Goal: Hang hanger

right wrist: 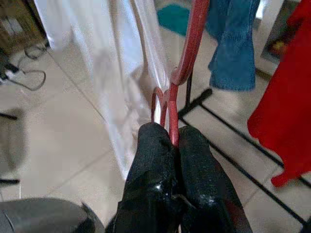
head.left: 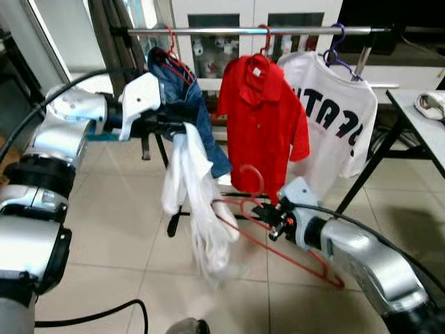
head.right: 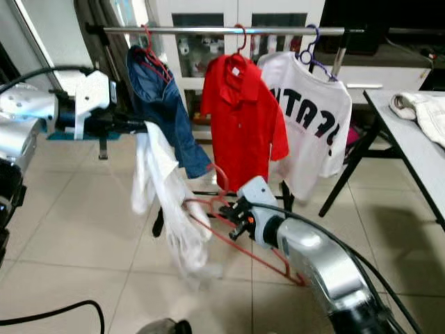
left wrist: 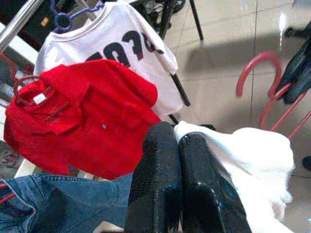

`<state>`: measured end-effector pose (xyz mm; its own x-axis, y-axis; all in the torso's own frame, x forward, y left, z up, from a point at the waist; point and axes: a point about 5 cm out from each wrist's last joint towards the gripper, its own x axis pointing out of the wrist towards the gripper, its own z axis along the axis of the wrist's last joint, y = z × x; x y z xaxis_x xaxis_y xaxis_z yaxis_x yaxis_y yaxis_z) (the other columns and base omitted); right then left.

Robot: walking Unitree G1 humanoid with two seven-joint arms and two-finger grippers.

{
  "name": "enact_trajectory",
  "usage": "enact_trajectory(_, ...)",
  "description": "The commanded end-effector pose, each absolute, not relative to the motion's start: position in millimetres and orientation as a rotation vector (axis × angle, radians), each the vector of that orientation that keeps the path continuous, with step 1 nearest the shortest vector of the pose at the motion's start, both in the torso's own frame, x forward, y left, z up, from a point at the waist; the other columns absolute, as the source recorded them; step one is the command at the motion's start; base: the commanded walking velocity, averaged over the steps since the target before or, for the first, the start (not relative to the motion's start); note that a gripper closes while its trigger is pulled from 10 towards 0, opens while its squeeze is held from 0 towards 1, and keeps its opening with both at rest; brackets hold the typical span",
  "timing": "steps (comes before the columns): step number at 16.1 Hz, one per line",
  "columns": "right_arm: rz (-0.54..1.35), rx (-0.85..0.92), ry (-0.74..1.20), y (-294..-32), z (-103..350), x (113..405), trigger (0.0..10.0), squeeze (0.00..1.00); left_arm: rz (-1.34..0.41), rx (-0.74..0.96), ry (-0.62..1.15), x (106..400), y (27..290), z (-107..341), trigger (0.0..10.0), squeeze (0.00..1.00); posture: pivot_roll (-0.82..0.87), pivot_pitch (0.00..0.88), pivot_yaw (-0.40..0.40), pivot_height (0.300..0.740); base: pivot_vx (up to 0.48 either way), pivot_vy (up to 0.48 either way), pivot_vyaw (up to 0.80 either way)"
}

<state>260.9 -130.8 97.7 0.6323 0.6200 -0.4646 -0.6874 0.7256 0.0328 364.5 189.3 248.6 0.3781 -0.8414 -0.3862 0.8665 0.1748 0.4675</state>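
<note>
A white garment (head.left: 201, 202) hangs limp from my left gripper (head.left: 182, 127), which is shut on its top edge in front of the clothes rail (head.left: 278, 30). Its cloth (left wrist: 252, 160) bunches beside the black fingers (left wrist: 160, 165). Lower and to the right, my right gripper (head.left: 268, 217) is shut on a red wire hanger (head.left: 299, 261). The hanger's hook (head.left: 252, 172) curls upward, and one arm of the hanger pokes into the white garment. In the right wrist view the red wire (right wrist: 187, 58) runs up from between the closed fingers (right wrist: 153, 145).
On the rail hang blue jeans (head.left: 191, 97), a red polo shirt (head.left: 261, 118) and a white printed T-shirt (head.left: 337, 118) on a purple hanger. A table (head.left: 417, 122) with a white cloth (head.left: 431, 104) stands at right. The floor is tiled, and a cable lies at the lower left.
</note>
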Motion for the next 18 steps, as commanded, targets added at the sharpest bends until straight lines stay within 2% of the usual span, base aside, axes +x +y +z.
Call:
enact_trajectory(1, 0.769, -0.157, 0.490, -128, 96, 261, 10.0, 0.00, -1.208, 0.699, -0.007, 365, 189, 263, 0.0, 0.00, -0.12, 0.000, 0.134, 0.740, 0.000, 0.000, 0.00)
enact_trajectory(3, 0.804, -0.258, 0.618, -136, 83, 261, 10.0, 0.00, -1.216, 0.701, -0.017, 364, 190, 264, 0.0, 0.00, -0.12, 0.000, 0.129, 0.740, 0.000, 0.000, 0.00)
enact_trajectory(5, 0.777, -0.268, 0.685, -147, 76, 259, 10.0, 0.00, -1.213, 0.705, -0.020, 363, 191, 266, 0.0, 0.00, -0.12, 0.000, 0.115, 0.740, 0.000, 0.000, 0.00)
enact_trajectory(6, 0.766, -0.263, 0.696, -150, 74, 258, 10.0, 0.00, -1.212, 0.705, -0.018, 363, 191, 266, 0.0, 0.00, -0.12, 0.000, 0.114, 0.740, 0.000, 0.000, 0.00)
enact_trajectory(8, 0.695, -0.138, 0.747, -165, 65, 250, 10.0, 0.00, -1.205, 0.694, -0.018, 360, 195, 265, 0.0, 0.00, -0.11, 0.000, 0.103, 0.740, 0.000, 0.000, 0.00)
enact_trajectory(11, 0.471, 0.160, 0.688, -185, 65, 252, 10.0, 0.00, -1.193, 0.687, -0.008, 354, 201, 258, 0.0, 0.00, -0.11, 0.000, 0.085, 0.740, 0.000, 0.000, 0.00)
enact_trajectory(14, 0.198, 0.582, 0.566, -209, 76, 259, 10.0, 0.00, -1.169, 0.699, 0.020, 347, 207, 241, 0.0, 0.00, -0.12, 0.000, 0.085, 0.740, 0.000, 0.000, 0.00)
enact_trajectory(18, 0.085, 0.996, 0.402, -202, 100, 273, 10.0, 0.00, -1.149, 0.668, 0.029, 343, 199, 218, 0.0, 0.00, -0.12, 0.000, 0.076, 0.740, 0.000, 0.000, 0.00)
